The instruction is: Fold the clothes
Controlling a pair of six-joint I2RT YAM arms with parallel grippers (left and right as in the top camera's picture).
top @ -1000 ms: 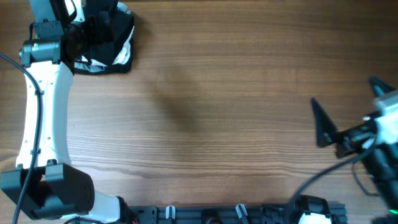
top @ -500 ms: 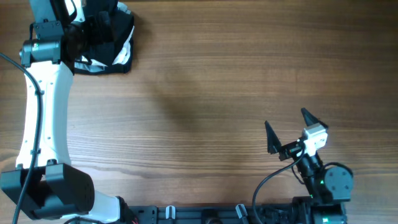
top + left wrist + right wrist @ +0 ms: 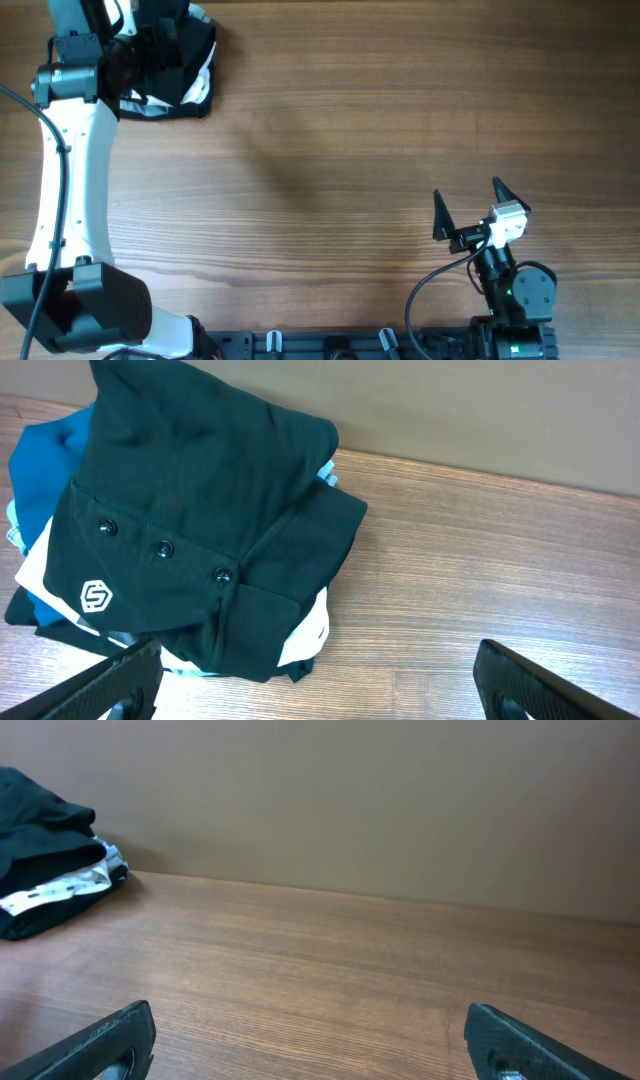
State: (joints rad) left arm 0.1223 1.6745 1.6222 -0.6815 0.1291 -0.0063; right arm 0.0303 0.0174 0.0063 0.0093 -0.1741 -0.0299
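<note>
The black garment (image 3: 190,510), with a small white logo and three buttons, lies on top of a pile at the table's far left corner (image 3: 185,60). It also shows far off at the left in the right wrist view (image 3: 40,830). My left gripper (image 3: 315,685) is open and empty, hovering just in front of the pile, in the overhead view partly over it (image 3: 165,45). My right gripper (image 3: 470,205) is open and empty near the table's front right, far from the garment; its fingers frame bare wood (image 3: 310,1040).
Under the black garment lie blue folded clothing (image 3: 40,460) and a white garment (image 3: 305,630). The wooden table (image 3: 340,150) spreads between the arms. A plain wall stands behind the pile. The arm bases sit along the front edge.
My right arm has swung in from the right edge to the front right of the table and settled there, open. The left arm and the pile have not moved.
</note>
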